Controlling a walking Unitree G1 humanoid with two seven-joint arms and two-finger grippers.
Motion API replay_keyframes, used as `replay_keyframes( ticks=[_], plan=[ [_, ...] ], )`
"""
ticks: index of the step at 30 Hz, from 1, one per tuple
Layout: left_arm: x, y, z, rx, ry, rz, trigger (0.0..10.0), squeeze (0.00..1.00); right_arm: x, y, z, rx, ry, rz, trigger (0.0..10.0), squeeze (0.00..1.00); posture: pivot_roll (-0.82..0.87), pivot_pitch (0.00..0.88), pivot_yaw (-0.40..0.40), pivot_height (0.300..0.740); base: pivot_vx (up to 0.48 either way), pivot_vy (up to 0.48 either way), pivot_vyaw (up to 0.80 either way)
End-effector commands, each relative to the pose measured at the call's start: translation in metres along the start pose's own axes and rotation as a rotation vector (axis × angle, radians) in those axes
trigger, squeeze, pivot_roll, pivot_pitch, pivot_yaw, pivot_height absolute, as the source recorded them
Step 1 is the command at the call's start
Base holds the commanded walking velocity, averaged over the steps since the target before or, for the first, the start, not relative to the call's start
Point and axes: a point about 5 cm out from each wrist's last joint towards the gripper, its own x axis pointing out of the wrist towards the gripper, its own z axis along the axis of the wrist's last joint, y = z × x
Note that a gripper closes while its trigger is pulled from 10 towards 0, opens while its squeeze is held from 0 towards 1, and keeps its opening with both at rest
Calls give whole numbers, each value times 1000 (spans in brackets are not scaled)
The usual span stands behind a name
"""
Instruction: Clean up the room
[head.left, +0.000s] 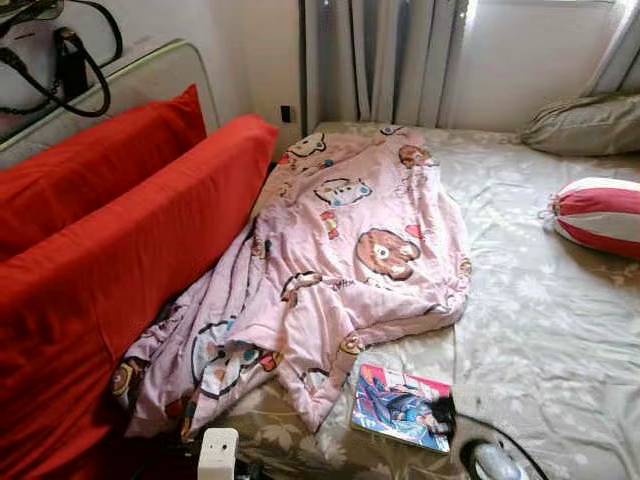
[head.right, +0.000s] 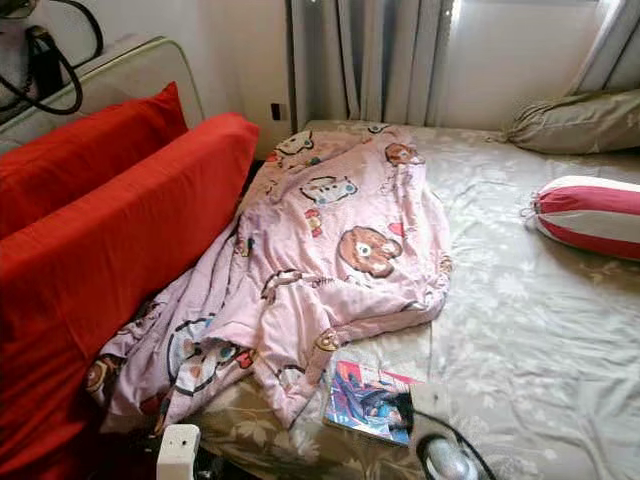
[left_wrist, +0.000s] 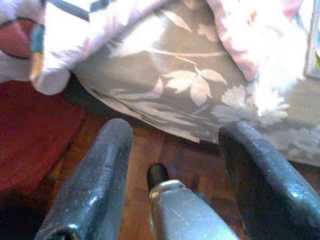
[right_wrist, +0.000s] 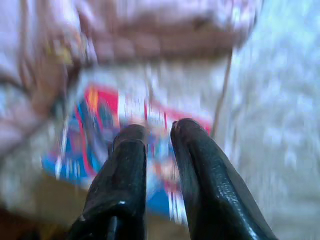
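one comic book (head.left: 402, 406), cover writing unreadable.

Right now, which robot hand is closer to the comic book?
Right. The right gripper hovers just above the comic book; the left gripper hangs by the bed's edge, off to the book's left.

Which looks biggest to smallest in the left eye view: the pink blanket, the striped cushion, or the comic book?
1. Pink blanket, by far.
2. Striped cushion, though it is cut off by the frame edge.
3. Comic book, smallest even though nearest the camera.
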Motion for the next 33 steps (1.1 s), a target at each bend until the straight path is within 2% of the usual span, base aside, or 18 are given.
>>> replay_keyframes(
  ticks=[1,3,4,5,6,7,8,9,13,18,21,26,33],
  plan=[
    [-2,3,-1,17,-17,11,10000,0,2,-1,12,34,-76,-12,10000,0,1,0,29,740,0,0,0],
    [-2,3,0,29,-32,12,10000,0,2,0,20,43,-135,2,10000,0,-1,0,30,740,0,0,0],
    [-1,4,7,36,-69,17,10000,0,2,1,22,42,-158,9,10000,0,-1,0,30,740,0,0,0],
    [3,5,32,40,-204,7,10000,0,1,0,24,43,-186,6,10000,0,1,0,32,740,0,0,0],
    [3,5,32,40,-204,7,10000,0,1,0,24,43,-186,6,10000,0,1,0,32,740,0,0,0],
    [4,5,51,44,-304,-2,10000,0,-1,-1,25,44,-205,2,10000,0,1,0,32,740,0,0,0],
    [4,5,51,44,-304,-2,10000,0,-1,-1,25,44,-205,2,10000,0,1,0,32,740,0,0,0],
    [1,6,71,55,-437,-17,10000,0,-4,-4,22,52,-235,-19,10000,0,5,0,36,740,0,0,0],
    [-11,1,87,94,-575,-32,10000,0,-12,-6,16,68,-275,-29,10000,0,2,0,46,740,0,0,0],
    [-18,-1,96,102,-637,-33,10000,0,-15,-4,16,72,-295,-32,10000,0,4,0,51,740,0,0,0],
    [-26,4,100,105,-684,-33,10000,0,-19,-3,18,97,-338,-63,10000,0,5,0,51,740,0,0,0],
    [-37,7,102,104,-695,-49,10000,0,-19,-2,26,97,-371,-66,10000,0,10,0,48,740,0,0,0],
    [-38,6,107,73,-696,-52,10000,0,-17,0,34,95,-386,-65,10000,0,6,0,48,740,0,0,0]
  ],
)
